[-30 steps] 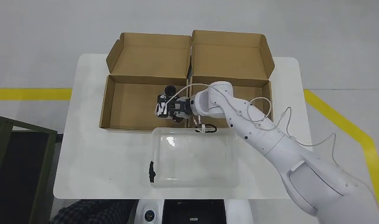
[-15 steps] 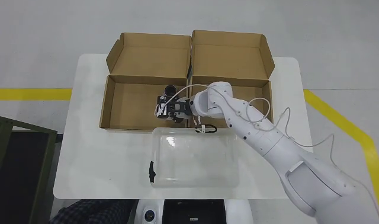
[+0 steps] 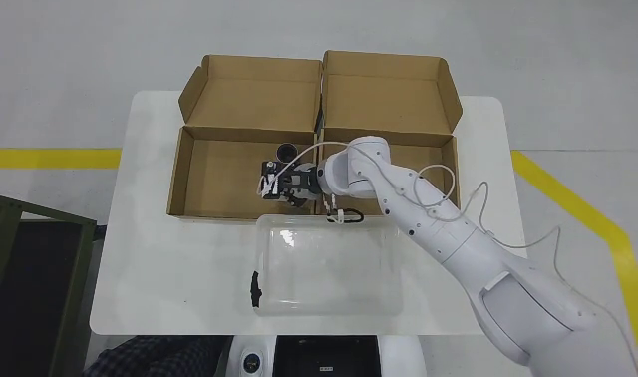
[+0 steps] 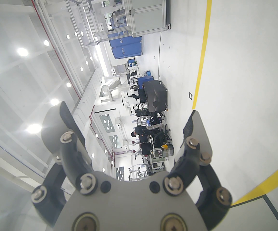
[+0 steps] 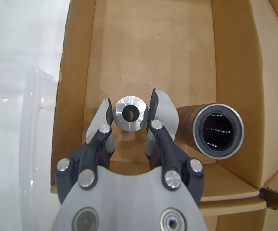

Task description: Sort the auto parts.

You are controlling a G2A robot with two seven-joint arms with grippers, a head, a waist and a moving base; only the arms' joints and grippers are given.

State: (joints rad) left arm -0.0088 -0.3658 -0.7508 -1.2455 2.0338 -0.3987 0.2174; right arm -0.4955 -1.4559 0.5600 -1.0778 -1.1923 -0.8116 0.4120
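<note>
Little is being changed against the earlier frames: the right arm's wrist is being carried a trace farther over the left-hand box (image 3: 214, 178), while that box's contents are being left as they were.

The right gripper (image 5: 131, 109) is being kept inside this box, at the end nearest the neighbouring box (image 3: 419, 163). Its fingers are being held narrowed onto a small steel sleeve (image 5: 141, 116), with a pad pressed against each side of the round wall. Whether the sleeve is being rested on the box floor cannot be told. A larger bearing (image 5: 185, 121) is being left standing on end in the box's far corner, just beside the gripped sleeve.

The sleeve is being judged rigid, dense for its bulk and not fragile. Its machined skin is being judged slippery, so a firm squeeze across the outer wall, near mid-length, is being advised rather than a hold on the rim.

The left gripper (image 4: 129, 111) is being held wide apart and empty, turned away from the box.
</note>
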